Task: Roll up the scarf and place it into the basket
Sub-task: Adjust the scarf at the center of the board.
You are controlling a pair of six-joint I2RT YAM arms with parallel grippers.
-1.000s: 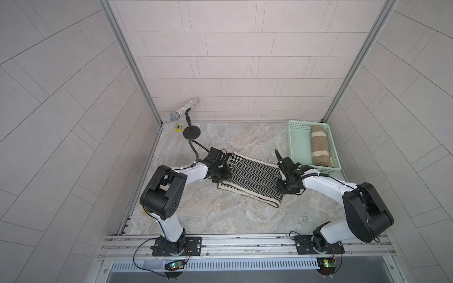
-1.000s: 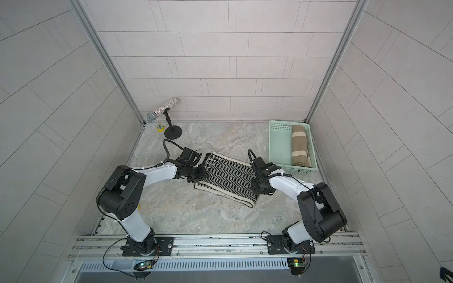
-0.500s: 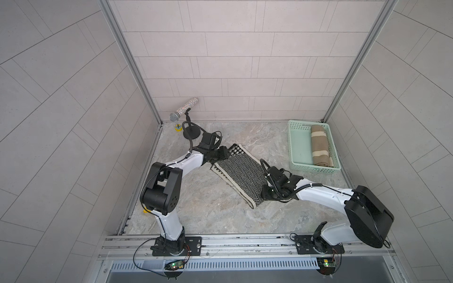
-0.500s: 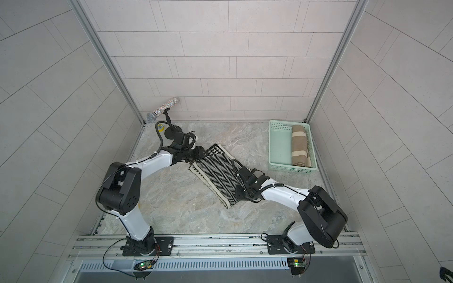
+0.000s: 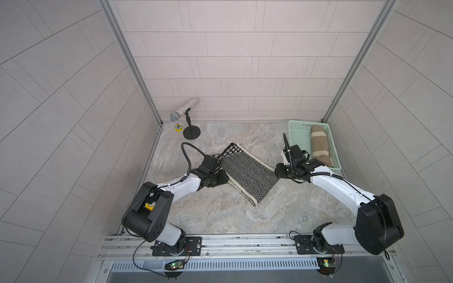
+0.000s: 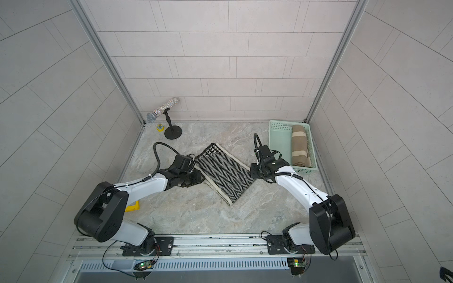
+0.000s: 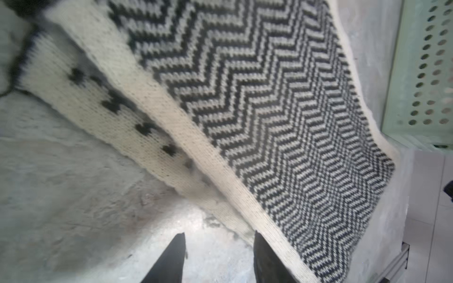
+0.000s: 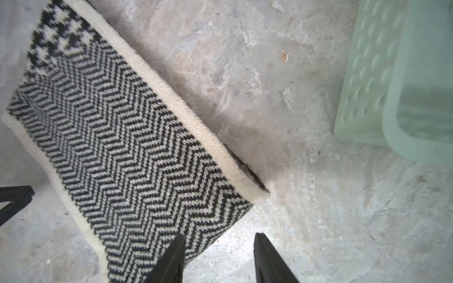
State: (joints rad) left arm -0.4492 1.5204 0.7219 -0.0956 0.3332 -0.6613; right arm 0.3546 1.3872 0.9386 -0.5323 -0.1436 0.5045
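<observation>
Marbled grey tabletop (image 5: 220, 215), boxed in by pale tiled walls (image 5: 245, 61), is carrying the zigzag scarf (image 5: 247, 171). It's lying flat mid-table, outside the mint basket (image 5: 300, 144) sitting far right. I'm seeing left gripper (image 7: 219, 235) and right gripper (image 8: 219, 235) flanking it, both spread, gripping nothing.

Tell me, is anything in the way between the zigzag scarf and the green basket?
Only the right gripper itself sits between the zigzag scarf and the basket; the floor there is bare. A rolled brown scarf already fills one side.
</observation>
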